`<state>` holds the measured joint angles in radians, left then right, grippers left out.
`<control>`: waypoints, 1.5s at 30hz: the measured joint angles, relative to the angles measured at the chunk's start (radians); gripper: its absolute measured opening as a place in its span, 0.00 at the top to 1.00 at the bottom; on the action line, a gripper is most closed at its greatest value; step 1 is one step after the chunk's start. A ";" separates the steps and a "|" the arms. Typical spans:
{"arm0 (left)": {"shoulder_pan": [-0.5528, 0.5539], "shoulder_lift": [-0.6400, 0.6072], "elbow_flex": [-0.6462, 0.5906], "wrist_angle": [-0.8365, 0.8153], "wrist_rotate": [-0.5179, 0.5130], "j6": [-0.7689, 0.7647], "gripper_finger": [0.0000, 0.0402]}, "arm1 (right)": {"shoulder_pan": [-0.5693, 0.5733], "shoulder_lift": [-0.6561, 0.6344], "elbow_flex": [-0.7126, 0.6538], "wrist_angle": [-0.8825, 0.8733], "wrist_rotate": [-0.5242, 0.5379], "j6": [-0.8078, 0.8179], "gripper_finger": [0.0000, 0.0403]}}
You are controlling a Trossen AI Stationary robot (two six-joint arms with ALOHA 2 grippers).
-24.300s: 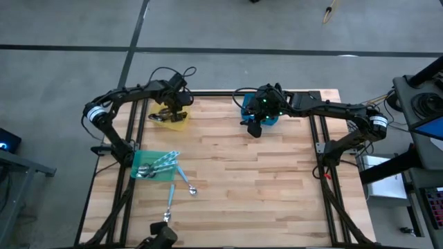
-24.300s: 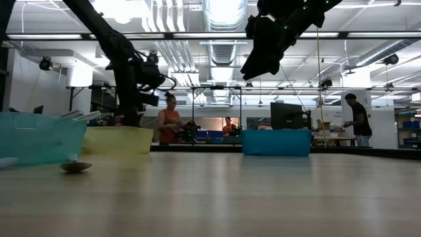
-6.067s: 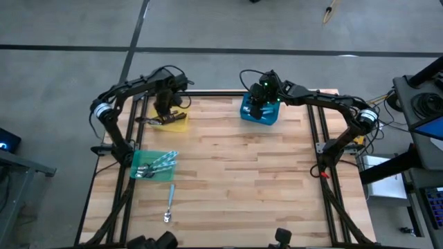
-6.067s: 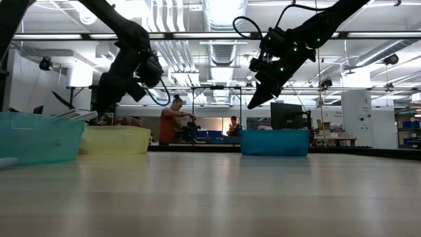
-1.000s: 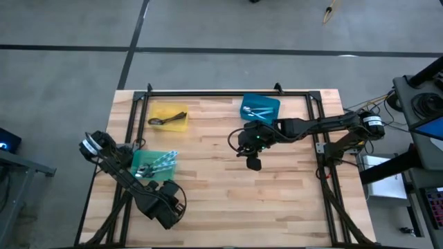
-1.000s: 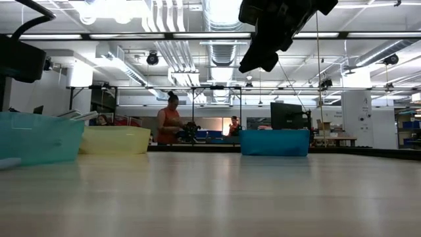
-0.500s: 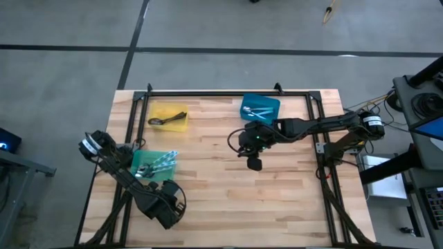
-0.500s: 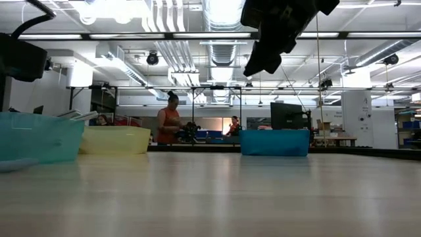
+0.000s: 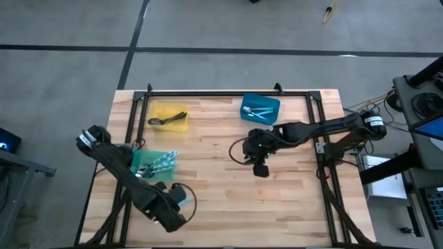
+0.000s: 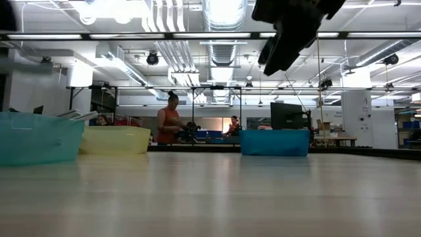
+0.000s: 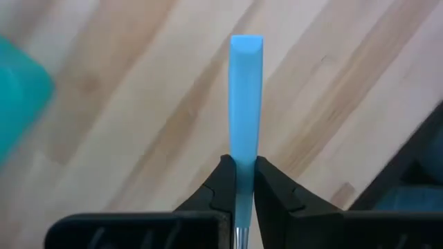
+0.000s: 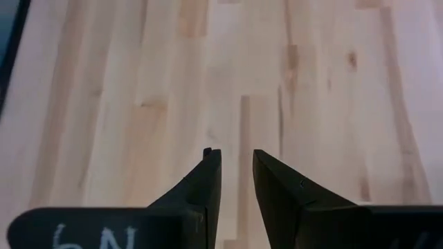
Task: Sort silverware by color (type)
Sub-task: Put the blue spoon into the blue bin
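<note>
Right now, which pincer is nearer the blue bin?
Right. The right pincer hovers mid-table just in front of the blue bin; the left pincer is at the near left corner, far away.

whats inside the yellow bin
Dark utensils lie in the yellow bin, seen from above. From table height the bin's wall hides its contents.

Lighting: even overhead illumination, no hard shadows.
From above, my wooden surface [image 9: 221,159] is evenly bright. In the level view, ceiling strip lights [image 10: 112,10] glare white, my arm reads as a black silhouette against them, and the near surface is blurred. In my left wrist view, the blue handle [image 11: 246,97] is sharp and the surface behind it soft.
</note>
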<state>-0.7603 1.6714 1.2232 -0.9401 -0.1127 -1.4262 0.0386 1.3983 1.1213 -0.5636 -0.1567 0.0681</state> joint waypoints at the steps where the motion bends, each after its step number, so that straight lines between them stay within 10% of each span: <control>1: 0.012 -0.006 0.024 -0.031 -0.002 0.030 0.97 | 0.010 -0.006 0.000 -0.006 0.000 0.000 0.81; 18: 0.535 -0.071 0.295 -0.133 -0.217 1.135 0.96 | 0.233 -0.201 -0.016 0.023 0.064 -0.019 0.85; 30: 1.011 0.026 0.371 0.237 0.115 1.820 0.96 | 0.256 -0.206 -0.021 0.044 0.135 -0.059 0.85; 45: 1.201 0.574 1.137 0.001 0.206 2.161 0.96 | 0.269 -0.205 -0.065 0.133 0.152 0.072 0.85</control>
<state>0.4409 2.2457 2.3605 -0.9388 0.0929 0.7349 0.3078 1.1931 1.0559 -0.4301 -0.0051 0.1397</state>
